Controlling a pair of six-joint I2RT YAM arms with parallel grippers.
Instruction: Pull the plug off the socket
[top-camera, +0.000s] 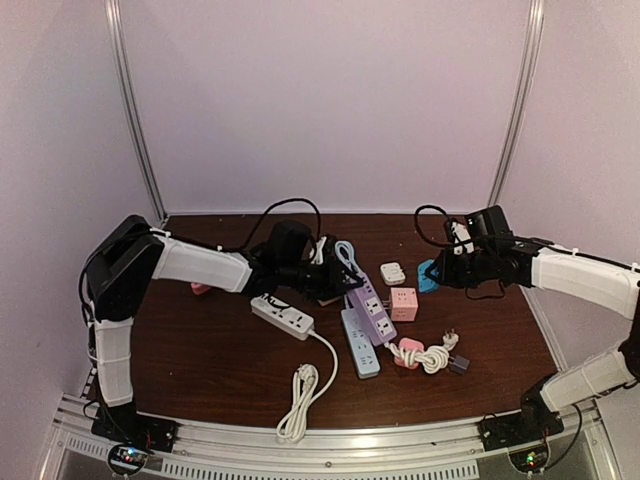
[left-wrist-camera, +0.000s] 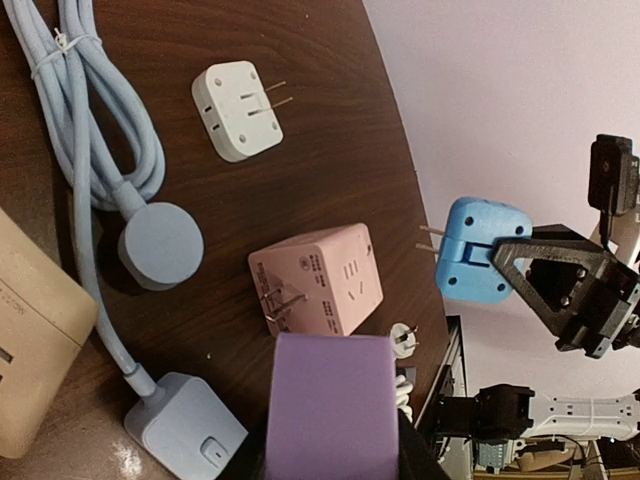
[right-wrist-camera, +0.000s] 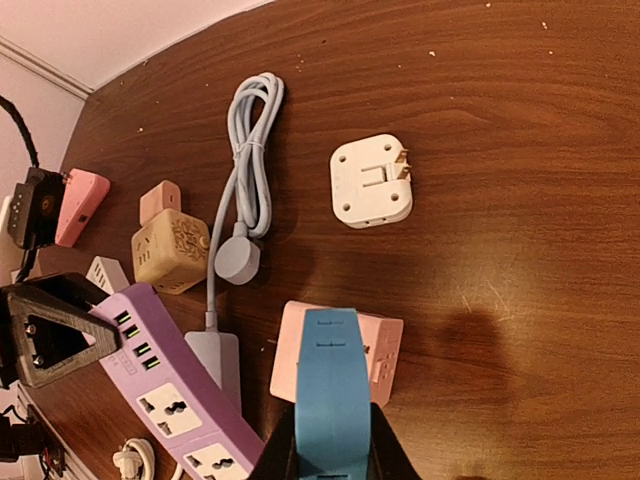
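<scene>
The socket is a purple power strip (top-camera: 366, 303), and my left gripper (top-camera: 333, 278) is shut on its far end (left-wrist-camera: 335, 395). The plug is a blue block (top-camera: 428, 275) with two bare prongs. My right gripper (top-camera: 443, 270) is shut on it and holds it above the table, well apart from the strip. In the left wrist view the blue plug (left-wrist-camera: 480, 248) hangs in the right gripper (left-wrist-camera: 560, 290), with its prongs pointing at the strip. In the right wrist view the plug (right-wrist-camera: 330, 385) fills the jaws above a pink cube socket (right-wrist-camera: 388, 348).
A white adapter (top-camera: 392, 272), the pink cube (top-camera: 404, 303), a beige cube (right-wrist-camera: 168, 250) and a coiled pale blue cable (left-wrist-camera: 100, 130) lie round the strip. Nearer me are a white power strip (top-camera: 283, 317) with its cord, a blue strip (top-camera: 360, 343) and a pink plug by a coiled white cord (top-camera: 420, 355).
</scene>
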